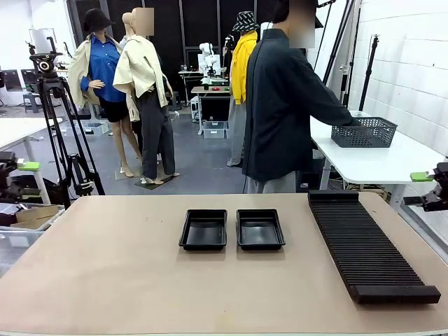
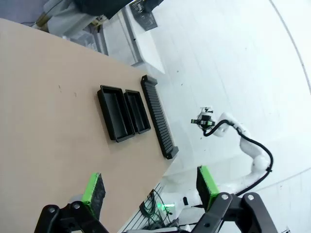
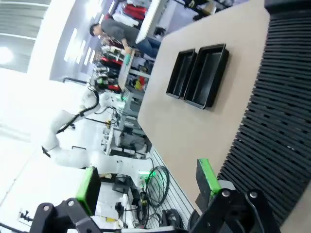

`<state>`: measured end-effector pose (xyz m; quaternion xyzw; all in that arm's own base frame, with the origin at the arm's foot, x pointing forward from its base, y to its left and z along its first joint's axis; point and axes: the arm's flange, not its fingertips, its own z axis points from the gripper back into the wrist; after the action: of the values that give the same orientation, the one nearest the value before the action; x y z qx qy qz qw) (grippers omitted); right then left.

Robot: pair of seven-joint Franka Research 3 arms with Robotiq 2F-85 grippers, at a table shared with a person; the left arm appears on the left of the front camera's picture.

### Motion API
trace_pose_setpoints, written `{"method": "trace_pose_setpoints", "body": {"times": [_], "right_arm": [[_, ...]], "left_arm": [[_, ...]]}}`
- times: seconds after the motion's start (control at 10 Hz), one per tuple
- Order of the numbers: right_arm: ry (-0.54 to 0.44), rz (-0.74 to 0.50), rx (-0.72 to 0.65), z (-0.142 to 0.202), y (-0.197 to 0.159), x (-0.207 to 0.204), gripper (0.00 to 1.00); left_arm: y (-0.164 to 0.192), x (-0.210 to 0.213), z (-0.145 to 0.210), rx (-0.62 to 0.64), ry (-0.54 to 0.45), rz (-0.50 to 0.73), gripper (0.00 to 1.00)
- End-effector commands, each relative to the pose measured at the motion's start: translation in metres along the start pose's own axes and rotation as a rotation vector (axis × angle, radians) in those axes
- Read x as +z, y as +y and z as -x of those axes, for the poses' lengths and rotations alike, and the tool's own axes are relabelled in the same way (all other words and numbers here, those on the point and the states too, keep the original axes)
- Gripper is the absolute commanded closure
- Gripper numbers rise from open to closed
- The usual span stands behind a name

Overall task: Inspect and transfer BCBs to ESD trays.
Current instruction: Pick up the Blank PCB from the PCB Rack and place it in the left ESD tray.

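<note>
Lying side by side | ESD trays | long axes near-to-far | parallel to rack

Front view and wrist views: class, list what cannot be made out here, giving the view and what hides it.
- Grey mesh basket contents: front view, its wall hides them.
- Person: front view, the table edge hides the legs.
- Ribbed rack: right wrist view, cut off by the right edge.

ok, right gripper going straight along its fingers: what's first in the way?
Probably bare table near its edge, beside the slotted rack and short of the ESD trays. The right gripper, jaws open, aims close to that edge, so it might miss; depth is unclear.
</note>
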<state>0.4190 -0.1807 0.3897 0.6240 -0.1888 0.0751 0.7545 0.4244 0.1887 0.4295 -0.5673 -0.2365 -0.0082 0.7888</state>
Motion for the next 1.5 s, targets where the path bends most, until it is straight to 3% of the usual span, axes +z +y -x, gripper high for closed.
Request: {"method": "trace_pose_setpoints", "body": {"times": [0.0, 0.4, 0.7, 0.8, 0.9, 1.4], "right_arm": [[-0.030, -0.035, 0.033, -0.007, 0.005, 0.005, 0.00], [-0.035, -0.025, 0.042, -0.006, 0.006, 0.012, 0.00], [0.031, 0.023, 0.029, -0.017, 0.011, 0.002, 0.00], [-0.003, -0.012, 0.050, -0.018, 0.014, 0.003, 0.00], [0.000, -0.011, 0.030, -0.011, 0.009, 0.004, 0.00], [0.000, -0.011, 0.030, -0.011, 0.009, 0.004, 0.00]], "left_arm": [[0.014, 0.011, -0.002, -0.026, -0.032, 0.071, 0.00], [0.044, 0.027, 0.008, -0.019, -0.058, 0.124, 0.00], [0.044, 0.030, 0.006, -0.028, -0.054, 0.127, 0.00], [0.044, 0.033, 0.007, -0.065, -0.062, 0.173, 0.00], [0.043, 0.025, 0.011, 0.005, -0.038, 0.097, 0.00], [0.043, 0.025, 0.011, 0.005, -0.038, 0.097, 0.00]]}}
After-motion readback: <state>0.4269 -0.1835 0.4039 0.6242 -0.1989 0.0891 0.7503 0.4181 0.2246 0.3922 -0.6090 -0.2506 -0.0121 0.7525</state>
